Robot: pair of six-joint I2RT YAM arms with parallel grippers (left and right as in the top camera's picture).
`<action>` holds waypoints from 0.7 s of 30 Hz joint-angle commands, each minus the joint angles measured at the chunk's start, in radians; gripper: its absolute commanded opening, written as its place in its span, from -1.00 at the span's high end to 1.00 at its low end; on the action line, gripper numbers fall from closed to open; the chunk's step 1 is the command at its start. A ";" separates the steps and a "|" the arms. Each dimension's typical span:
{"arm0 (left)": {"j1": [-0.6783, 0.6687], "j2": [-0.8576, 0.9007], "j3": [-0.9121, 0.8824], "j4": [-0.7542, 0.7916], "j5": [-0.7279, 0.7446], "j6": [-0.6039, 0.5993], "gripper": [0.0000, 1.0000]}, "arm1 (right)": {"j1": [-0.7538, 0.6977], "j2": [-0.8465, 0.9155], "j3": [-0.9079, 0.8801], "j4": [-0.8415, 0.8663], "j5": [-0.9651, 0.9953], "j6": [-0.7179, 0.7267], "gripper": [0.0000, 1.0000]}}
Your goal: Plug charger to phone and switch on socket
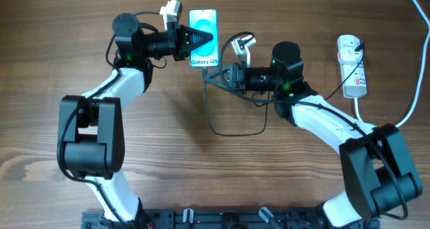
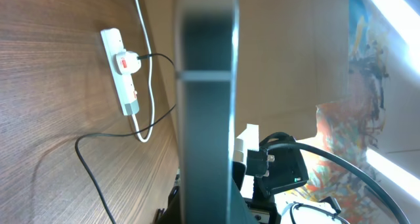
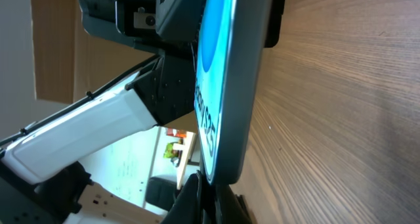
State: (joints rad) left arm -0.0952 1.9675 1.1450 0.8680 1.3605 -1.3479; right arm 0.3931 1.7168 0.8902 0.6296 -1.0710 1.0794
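Our left end effector [image 1: 205, 38] pinches the phone [image 1: 203, 19]; its bottom end lies just up-frame of our right end effector [image 1: 215, 74], whose grip we cannot tell

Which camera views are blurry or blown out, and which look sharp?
Overhead: sharp, evenly lit. Left wrist: the dark-grey-framed teal-screen phone is a blurred slab; white power strip sharp; bright glare right. Right wrist: phone screen clear, background washed out.

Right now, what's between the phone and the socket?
In the overhead view, the right gripper and its arm lie between the phone and the socket, with the charger looping below; then bare table.
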 commanded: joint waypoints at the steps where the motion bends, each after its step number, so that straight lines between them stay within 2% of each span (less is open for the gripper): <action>1: -0.001 -0.040 0.014 0.000 0.100 -0.002 0.92 | -0.013 0.014 0.007 0.005 0.026 -0.082 0.21; 4: 0.015 -0.040 0.014 0.000 0.093 0.001 0.92 | -0.019 0.013 0.007 0.004 -0.042 -0.103 -0.08; 6: 0.030 -0.040 0.014 0.000 0.092 0.001 0.92 | -0.029 0.010 0.007 0.004 -0.079 -0.113 -0.44; 7: 0.038 -0.040 0.014 -0.001 0.093 0.001 0.92 | -0.034 0.008 0.007 0.005 -0.090 -0.113 -0.51; 10: 0.061 -0.040 0.014 -0.023 0.089 0.001 0.92 | -0.051 -0.014 0.007 0.004 -0.135 -0.139 -0.97; 14: 0.072 -0.040 0.014 -0.070 0.089 0.008 0.92 | -0.074 -0.084 0.007 -0.072 -0.121 -0.213 -0.99; 19: 0.034 -0.039 0.014 -0.153 0.076 0.096 0.92 | -0.092 -0.219 0.007 -0.380 0.013 -0.392 -0.99; 21: 0.016 -0.039 0.014 -0.263 0.021 0.179 0.92 | -0.092 -0.286 0.007 -0.537 0.108 -0.472 -0.99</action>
State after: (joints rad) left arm -0.0444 1.9671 1.1454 0.6998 1.4277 -1.3041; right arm 0.3038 1.5394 0.8906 0.2329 -1.1053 0.7944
